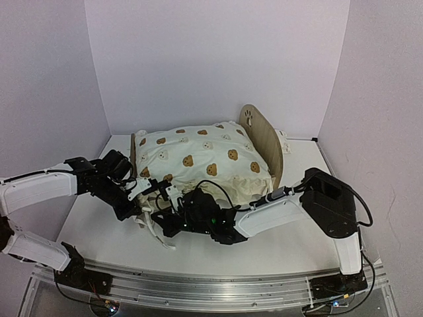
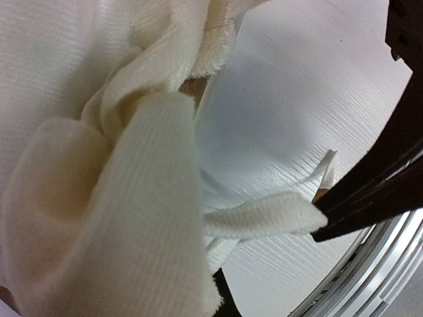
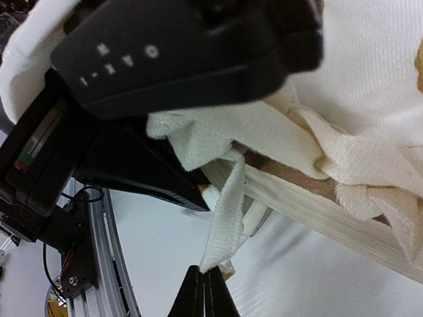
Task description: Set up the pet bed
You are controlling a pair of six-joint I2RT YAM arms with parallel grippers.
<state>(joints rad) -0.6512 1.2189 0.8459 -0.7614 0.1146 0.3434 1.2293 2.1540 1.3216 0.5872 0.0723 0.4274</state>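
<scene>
The pet bed stands at the table's middle, its rounded wooden headboard (image 1: 261,135) with a paw cutout on the right and its lower footboard (image 1: 133,155) on the left. Cream bear-print bedding (image 1: 198,158) lies puffed on top. Both grippers meet at the bed's near left corner. My right gripper (image 3: 203,282) is shut on the end of a cream tie strap (image 3: 223,211) hanging from the bedding below the wooden rail (image 3: 291,177). My left gripper (image 1: 140,193) is shut on a thin cream tie strap, with its jaws visible in the left wrist view.
White walls close in the table on the left, back and right. A metal rail (image 1: 211,284) with the arm bases runs along the near edge. The left arm's camera housing (image 3: 172,53) hangs just above the right gripper.
</scene>
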